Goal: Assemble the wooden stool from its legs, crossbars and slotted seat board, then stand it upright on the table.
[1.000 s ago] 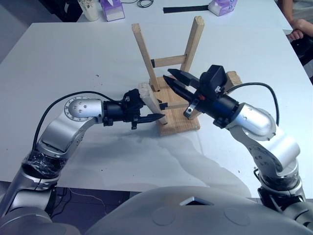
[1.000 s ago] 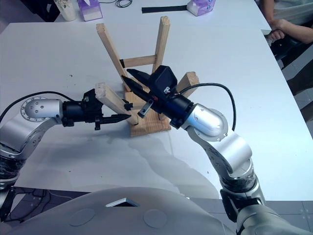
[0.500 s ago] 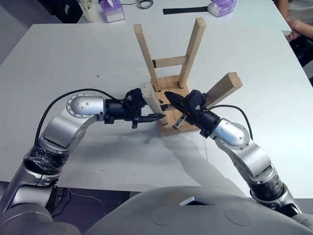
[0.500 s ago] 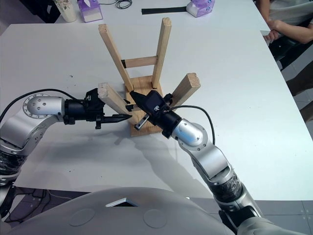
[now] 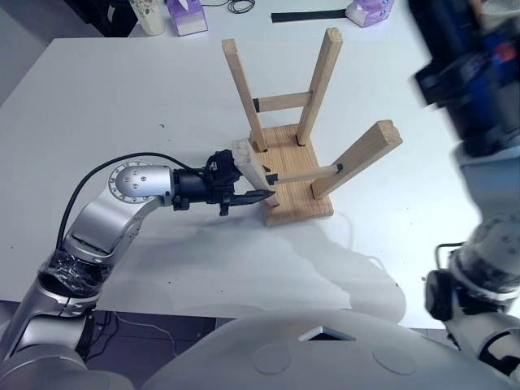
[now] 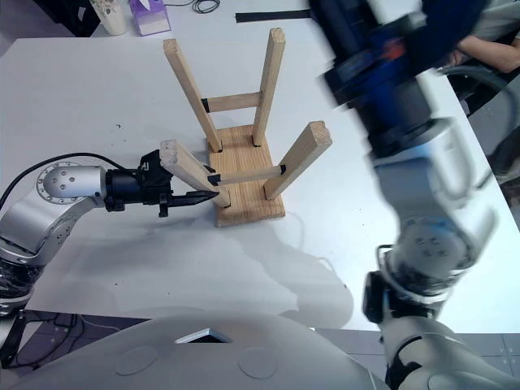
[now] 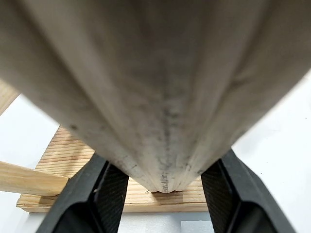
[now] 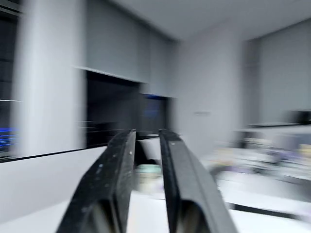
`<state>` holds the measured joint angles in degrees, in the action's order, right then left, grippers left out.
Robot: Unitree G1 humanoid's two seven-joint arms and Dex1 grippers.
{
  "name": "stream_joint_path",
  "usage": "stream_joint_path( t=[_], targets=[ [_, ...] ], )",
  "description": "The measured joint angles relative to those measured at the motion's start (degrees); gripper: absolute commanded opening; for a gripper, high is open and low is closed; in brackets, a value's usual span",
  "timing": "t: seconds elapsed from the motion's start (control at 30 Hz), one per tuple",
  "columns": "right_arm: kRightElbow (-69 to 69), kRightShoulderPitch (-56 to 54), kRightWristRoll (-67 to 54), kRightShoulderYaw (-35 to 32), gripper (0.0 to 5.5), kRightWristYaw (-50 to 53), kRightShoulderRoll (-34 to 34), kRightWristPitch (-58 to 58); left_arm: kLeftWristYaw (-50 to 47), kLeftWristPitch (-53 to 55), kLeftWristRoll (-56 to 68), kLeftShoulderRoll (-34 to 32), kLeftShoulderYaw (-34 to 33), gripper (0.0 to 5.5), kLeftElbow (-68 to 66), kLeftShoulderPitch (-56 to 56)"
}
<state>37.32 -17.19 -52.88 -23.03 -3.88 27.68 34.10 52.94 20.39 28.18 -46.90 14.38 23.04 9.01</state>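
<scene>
Left gripper: the left gripper [image 5: 262, 196] lies low over the table [image 5: 122, 97], reaching in from the left. Its jaws are clamped on the front left leg [image 5: 248, 162], with a black finger [image 7: 97, 194] on either side of the wood.
Front left leg: it leans out toward the left, and its foot is set in the near left corner of the seat board [image 5: 301, 207].
Stool: the stool [image 5: 288, 138] stands upside down near the middle of the table. It rests on the seat board with all four legs pointing up.
Back legs: the back legs [image 5: 244, 89] rise from the far edge of the board, joined by a short crossbar [image 5: 284, 101].
Front crossbar: the front crossbar [image 5: 305, 173] runs between the two front legs, just above the board.
Front right leg: the front right leg [image 5: 361, 154] leans out to the right, and nothing touches it.
Right gripper: the right gripper [image 8: 146, 133] is up in the air at the right, well apart from the stool. Its jaws are narrow, nearly closed, and hold nothing.
Far edge: a cup [image 5: 149, 15] and two tissue boxes [image 5: 186, 15] sit behind the stool.
</scene>
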Motion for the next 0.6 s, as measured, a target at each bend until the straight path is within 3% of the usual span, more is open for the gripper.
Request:
stream_joint_path(
  t=[0.1, 0.2, 0.33, 0.47, 0.6],
  targets=[
    [-13.4, 13.2, 16.3, -3.6, 2.00, -2.3, 5.2, -5.7, -0.8, 0.2, 0.0, 0.0, -0.7, 2.07, 1.0, -1.4],
    [-19.7, 22.0, 29.3, 0.9, 2.46, -3.1, 5.9, -10.2, -1.2, 0.3, -0.1, 0.0, -1.0, 2.07, 1.1, -1.9],
    [-16.9, 23.4, 36.3, 5.2, 3.22, -2.8, 6.1, -11.6, -1.3, 0.3, -0.2, -0.1, -1.2, 2.07, 1.4, -2.2],
    [-0.5, 18.3, 29.5, 24.0, 3.87, -2.3, -5.0, -2.0, -1.2, 0.3, -0.2, -0.2, -1.1, 2.07, 1.7, -1.4],
    [3.4, 14.8, 29.5, 26.8, 4.22, 7.5, -11.4, 10.2, 1.0, 0.1, 0.7, -2.2, -3.0, 2.07, 0.4, -1.5]
  ],
)
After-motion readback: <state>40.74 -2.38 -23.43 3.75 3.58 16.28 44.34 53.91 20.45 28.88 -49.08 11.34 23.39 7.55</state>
